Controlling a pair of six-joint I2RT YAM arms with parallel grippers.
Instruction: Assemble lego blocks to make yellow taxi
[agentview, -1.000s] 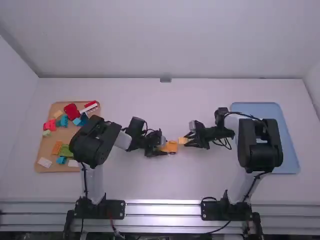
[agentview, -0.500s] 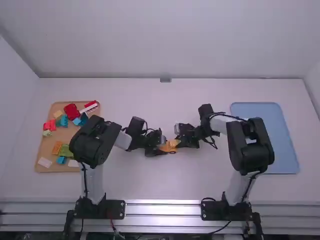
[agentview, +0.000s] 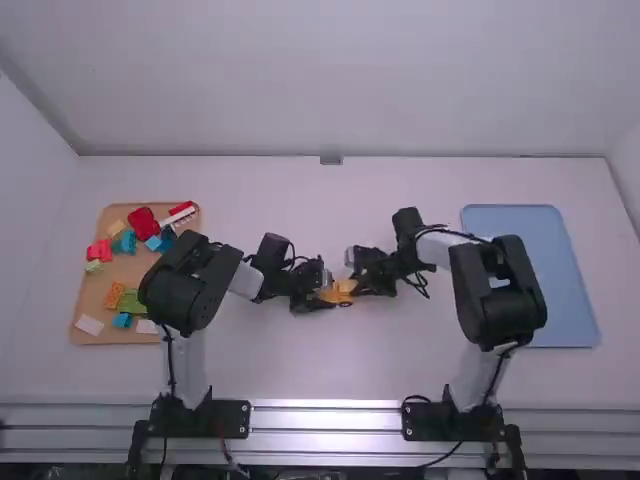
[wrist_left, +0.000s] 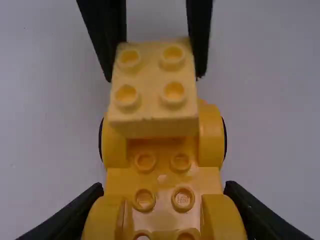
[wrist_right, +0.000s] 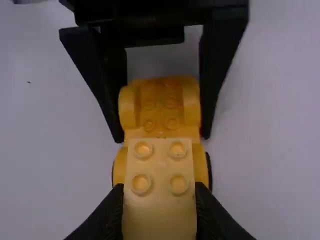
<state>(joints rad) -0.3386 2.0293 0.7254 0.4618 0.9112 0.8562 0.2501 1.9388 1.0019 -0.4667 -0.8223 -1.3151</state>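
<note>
Sitting well inside the white table (agentview: 330, 370)'s edges, between brown board (agentview: 90, 302) and blue tray (agentview: 580, 315), the glossy yellow chassis (wrist_left: 162, 175) is clamped by the left gripper (agentview: 328, 297). A paler four-stud block (wrist_left: 152, 107) is pinched over one end by the right gripper (agentview: 354, 289); contact unclear.

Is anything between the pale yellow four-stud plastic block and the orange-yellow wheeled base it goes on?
Nothing visible: the right gripper holds the block over one end of the wheeled base, and the left gripper grips the other end, clear of that spot.

1 tan board (agentview: 88, 296) holds blocks (agentview: 143, 223), left of 1 blue tray (agentview: 550, 235).
</note>
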